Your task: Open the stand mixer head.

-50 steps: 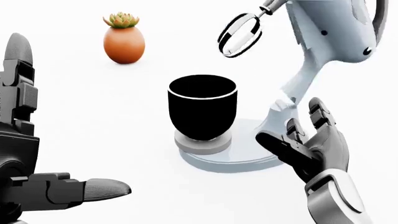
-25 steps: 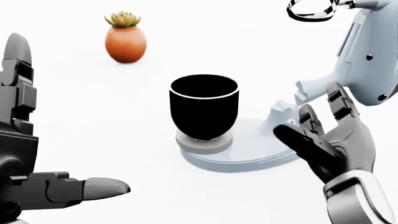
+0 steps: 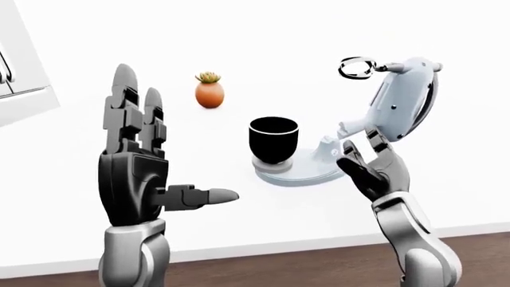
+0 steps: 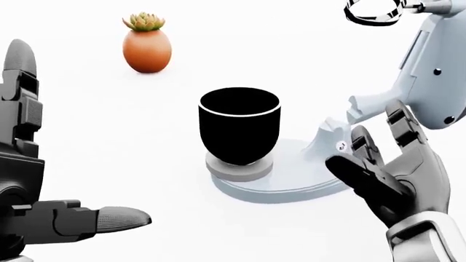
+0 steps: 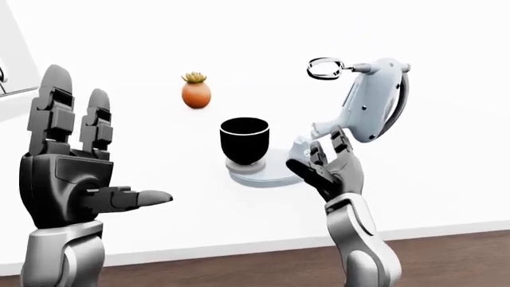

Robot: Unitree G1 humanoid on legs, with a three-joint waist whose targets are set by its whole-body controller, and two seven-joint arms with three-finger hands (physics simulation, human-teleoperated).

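Note:
The pale blue stand mixer (image 3: 402, 104) stands on the white counter, its head tilted far up and back, with the wire whisk (image 3: 357, 67) raised high at the upper left of the head. Its black bowl (image 4: 238, 132) sits on the round base (image 4: 280, 188). My right hand (image 4: 389, 164) is open, palm toward the mixer's neck, just below the tilted head and not gripping it. My left hand (image 3: 136, 161) is open, fingers upright, thumb out, well to the left of the mixer and holding nothing.
A small succulent in an orange pot (image 4: 147, 46) stands on the counter, up and left of the bowl. The counter's near edge and a brown floor (image 3: 318, 263) show at the bottom of the eye views. A white panel (image 3: 20, 60) is at the upper left.
The mixer head has swung up and back, carrying the whisk to the top right of the head view. My right hand followed it up and right. My left hand has not moved.

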